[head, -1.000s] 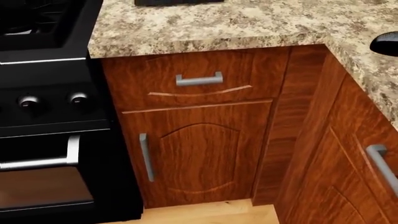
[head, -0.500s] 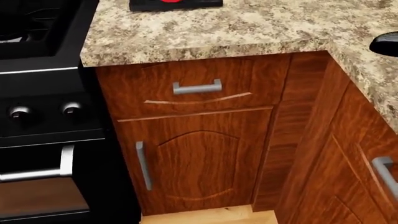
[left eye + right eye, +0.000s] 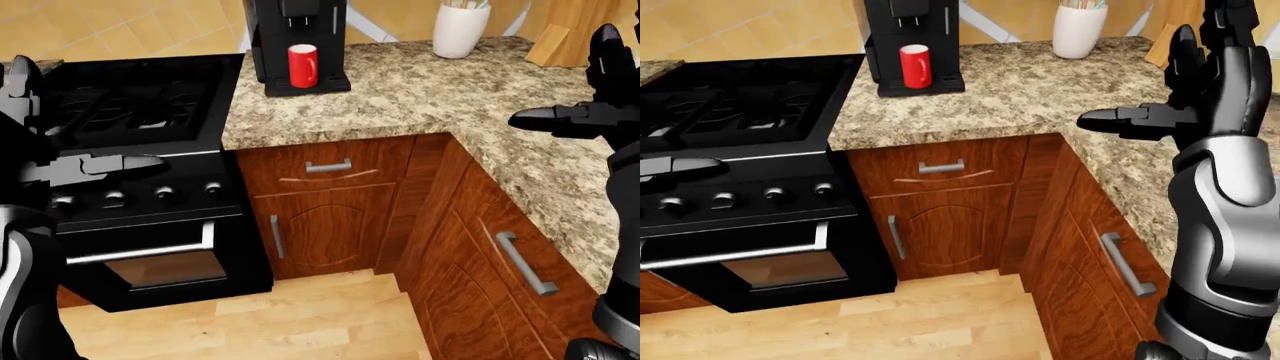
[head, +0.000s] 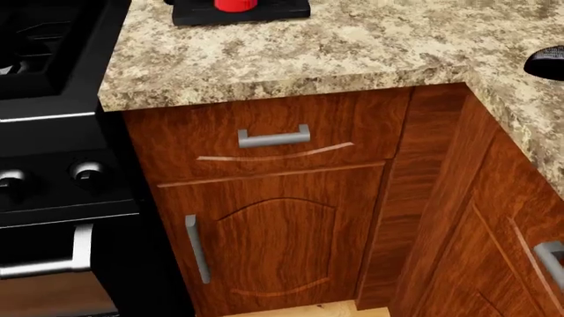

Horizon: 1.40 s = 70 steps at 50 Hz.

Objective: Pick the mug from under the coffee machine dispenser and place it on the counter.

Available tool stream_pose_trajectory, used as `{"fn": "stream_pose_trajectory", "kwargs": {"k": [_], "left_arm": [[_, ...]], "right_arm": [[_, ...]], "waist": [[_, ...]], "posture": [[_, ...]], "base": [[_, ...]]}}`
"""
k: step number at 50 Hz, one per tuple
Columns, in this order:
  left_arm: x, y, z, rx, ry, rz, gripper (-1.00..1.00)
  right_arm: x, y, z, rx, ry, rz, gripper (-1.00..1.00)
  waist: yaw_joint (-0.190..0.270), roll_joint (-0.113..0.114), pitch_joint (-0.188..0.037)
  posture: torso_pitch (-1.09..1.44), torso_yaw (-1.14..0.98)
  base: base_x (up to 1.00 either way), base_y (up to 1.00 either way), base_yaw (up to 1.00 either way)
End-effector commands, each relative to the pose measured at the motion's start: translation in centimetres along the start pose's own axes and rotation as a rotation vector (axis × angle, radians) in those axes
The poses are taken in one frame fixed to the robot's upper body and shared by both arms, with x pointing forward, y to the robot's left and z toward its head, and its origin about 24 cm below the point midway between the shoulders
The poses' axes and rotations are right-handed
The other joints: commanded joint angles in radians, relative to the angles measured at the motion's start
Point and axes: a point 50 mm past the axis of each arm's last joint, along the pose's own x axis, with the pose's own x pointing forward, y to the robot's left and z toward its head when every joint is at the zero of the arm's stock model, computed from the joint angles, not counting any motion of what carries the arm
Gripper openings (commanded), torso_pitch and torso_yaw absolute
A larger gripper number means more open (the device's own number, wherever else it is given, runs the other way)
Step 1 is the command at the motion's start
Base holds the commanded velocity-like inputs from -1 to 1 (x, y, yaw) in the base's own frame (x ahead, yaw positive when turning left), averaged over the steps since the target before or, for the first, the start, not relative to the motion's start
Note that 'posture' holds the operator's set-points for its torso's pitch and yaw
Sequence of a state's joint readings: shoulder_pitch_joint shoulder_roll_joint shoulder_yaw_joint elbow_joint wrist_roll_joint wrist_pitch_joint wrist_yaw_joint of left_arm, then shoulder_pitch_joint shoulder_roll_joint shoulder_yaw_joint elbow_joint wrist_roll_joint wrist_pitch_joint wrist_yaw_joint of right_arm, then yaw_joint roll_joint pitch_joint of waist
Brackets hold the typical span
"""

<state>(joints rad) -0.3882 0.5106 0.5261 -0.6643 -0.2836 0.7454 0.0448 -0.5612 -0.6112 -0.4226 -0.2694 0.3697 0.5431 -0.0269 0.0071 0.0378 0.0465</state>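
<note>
The right hand (image 3: pixel 1140 118) hangs over the worktop's (image 3: pixel 420 82) right arm, fingers spread and holding nothing. The left hand (image 3: pixel 95 165) hovers by the stove (image 3: pixel 140 112), fingers likewise extended and empty. Well apart from both, the red mug (image 3: pixel 302 65) stands upright on the coffee machine's (image 3: pixel 295 30) base, under the dispenser. A white jar (image 3: pixel 459 30) sits to the right of the machine.

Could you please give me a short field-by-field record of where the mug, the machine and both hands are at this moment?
mug: red mug, upright on the coffee machine's base, under the dispenser
coffee machine: black coffee machine, on the granite counter beside the stove
left hand: left hand, open, held over the stove, apart from the mug
right hand: right hand, open, above the counter's right arm, empty
other: white utensil holder at the counter's top
task state: mug not yet picked
</note>
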Motion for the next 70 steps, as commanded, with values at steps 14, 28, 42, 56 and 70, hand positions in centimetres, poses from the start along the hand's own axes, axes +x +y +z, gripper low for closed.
{"fn": "stream_pose_trajectory", "kwargs": {"k": [14,28,42,56,70], "left_arm": [[0.05,-0.13,1.88,0.005,-0.101,-0.007,1.00],[-0.02,-0.01,1.82,0.007,-0.100,-0.004,1.00],[-0.11,0.00,1.74,0.009,-0.099,-0.003,1.00],[-0.04,0.03,1.70,0.008,-0.098,-0.003,1.00],[-0.04,0.02,1.79,0.008,-0.100,-0.003,1.00]], "right_arm": [[0.06,-0.68,2.48,-0.015,-0.113,-0.032,1.00],[0.03,-0.60,2.34,-0.017,-0.111,-0.028,1.00],[0.01,-0.59,2.33,-0.018,-0.110,-0.029,1.00],[0.00,-0.60,2.27,-0.019,-0.109,-0.029,1.00],[0.02,-0.74,2.38,-0.019,-0.111,-0.032,1.00]], "waist": [[-0.005,-0.058,-0.013],[-0.001,-0.018,-0.016],[-0.007,-0.030,-0.003],[0.002,-0.056,-0.015],[-0.015,0.031,-0.017]], "posture": [[0.00,0.00],[0.00,0.00],[0.00,0.00],[0.00,0.00],[0.00,0.00]], "base": [[0.10,0.00,0.00],[0.09,0.00,0.00],[0.10,0.00,0.00],[0.10,0.00,0.00],[0.10,0.00,0.00]]}}
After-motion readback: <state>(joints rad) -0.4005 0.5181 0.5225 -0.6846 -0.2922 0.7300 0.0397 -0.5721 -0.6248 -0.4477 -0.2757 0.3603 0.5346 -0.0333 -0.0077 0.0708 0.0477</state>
